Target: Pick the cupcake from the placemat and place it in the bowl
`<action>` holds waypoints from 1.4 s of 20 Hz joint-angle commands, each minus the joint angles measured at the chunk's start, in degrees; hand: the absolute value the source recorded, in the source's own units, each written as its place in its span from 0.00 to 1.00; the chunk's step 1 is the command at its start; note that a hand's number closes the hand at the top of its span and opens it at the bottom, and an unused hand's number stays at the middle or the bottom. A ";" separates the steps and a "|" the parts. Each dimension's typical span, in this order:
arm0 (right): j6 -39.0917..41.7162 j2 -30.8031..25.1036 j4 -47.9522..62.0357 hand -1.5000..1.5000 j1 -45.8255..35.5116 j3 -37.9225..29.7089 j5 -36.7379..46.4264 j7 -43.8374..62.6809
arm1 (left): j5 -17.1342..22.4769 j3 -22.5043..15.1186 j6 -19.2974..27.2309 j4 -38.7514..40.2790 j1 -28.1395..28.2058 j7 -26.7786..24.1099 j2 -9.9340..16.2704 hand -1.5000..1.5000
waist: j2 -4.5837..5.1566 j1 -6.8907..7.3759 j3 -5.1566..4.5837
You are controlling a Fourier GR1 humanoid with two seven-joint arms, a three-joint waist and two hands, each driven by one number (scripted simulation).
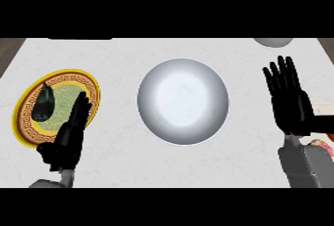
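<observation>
A round plate (27, 118) with a gold and brown patterned rim and a green middle lies at the left of the counter. On its left part stands a dark, elongated object (43, 105). My left hand (66, 140) is open over the plate's lower right edge; its straight fingers point up, just right of the object and apart from it. A large pale grey bowl (183, 101) sits in the middle of the counter and holds nothing. My right hand (291, 103) is open at the right, fingers up, well clear of the bowl.
A grey rounded object (274, 41) shows partly at the counter's far right edge. Something pink and orange (324, 146) peeks in at the right edge behind my right forearm. Bare white counter (117, 145) lies between plate and bowl.
</observation>
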 commanded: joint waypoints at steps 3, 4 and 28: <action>4.83 -9.75 -0.37 1.00 6.28 -2.68 0.73 5.59 | 3.60 4.23 -6.40 0.70 -5.87 8.21 5.31 0.50 | -1.08 -1.05 0.38; 10.04 -14.46 3.24 1.00 9.98 -4.62 0.86 3.23 | 3.87 4.45 -7.85 0.71 -6.57 8.93 7.31 0.50 | -0.86 -1.97 0.47; 5.71 -39.00 -30.64 0.00 33.63 -10.53 31.17 13.33 | 10.28 9.16 -19.57 4.26 -12.27 17.73 10.85 0.50 | -1.13 -1.76 0.13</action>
